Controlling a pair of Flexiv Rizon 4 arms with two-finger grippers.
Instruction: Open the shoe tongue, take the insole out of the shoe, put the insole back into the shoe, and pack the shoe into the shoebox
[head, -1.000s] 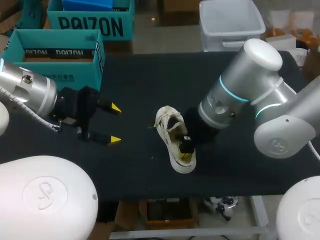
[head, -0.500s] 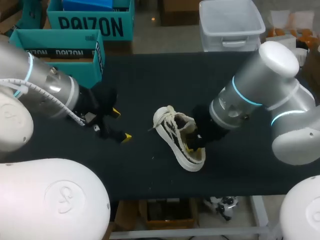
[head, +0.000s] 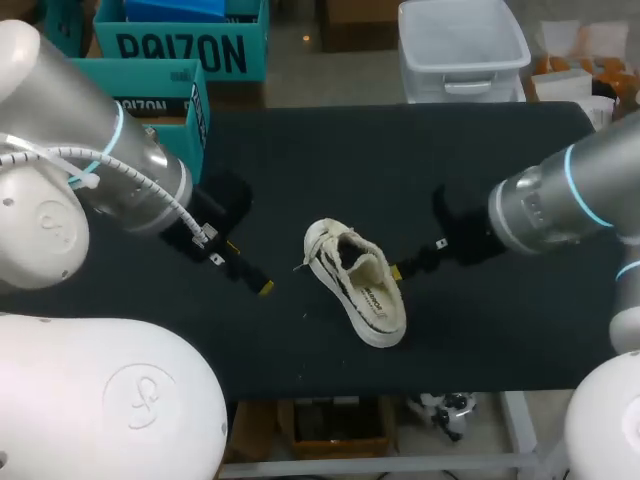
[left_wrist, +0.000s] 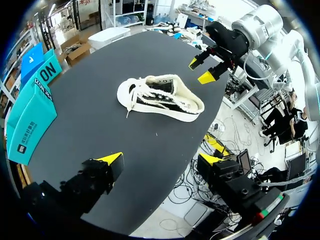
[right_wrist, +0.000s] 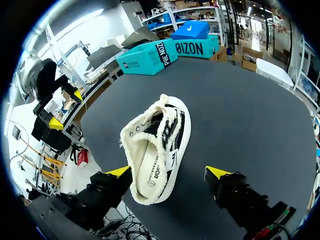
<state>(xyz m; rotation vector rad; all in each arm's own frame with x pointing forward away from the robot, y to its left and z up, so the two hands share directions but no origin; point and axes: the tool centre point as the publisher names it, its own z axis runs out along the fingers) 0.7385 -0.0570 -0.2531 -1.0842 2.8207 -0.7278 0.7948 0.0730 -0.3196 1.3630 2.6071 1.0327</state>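
1. Table (head: 300, 150): flat, black cloth-covered top that carries the shoe.

2. Left arm (head: 120, 170): silver tube with black wrist and white cable, entering from the left side. It ends over the table's left half, near the shoebox.

3. Right arm (head: 560, 205): silver tube with a thin cyan ring and black wrist, entering from the right side. Its wrist is low over the table's right half.

4. Shoebox (head: 165, 100): teal cardboard box with black lettering, at the table's back left corner. The left arm partly hides it, and it is well apart from the shoe.

5. Shoe (head: 355, 282): cream canvas low sneaker with frayed edges, black side stripes and loose laces. It stands on its sole near the table's middle, between the two grippers, toe towards the shoebox and heel towards the front right.

6. Left gripper (head: 248, 267): black fingers with yellow tips, spread wide and holding nothing. It is to the left of the shoe and clearly apart from it.

7. Right gripper (head: 417, 257): black fingers with yellow tips, spread and holding nothing. It is just beside the shoe's heel end; contact cannot be judged.

8. Insole (right_wrist: 150, 167): cream printed liner, lying flat inside the shoe and visible through the opening.
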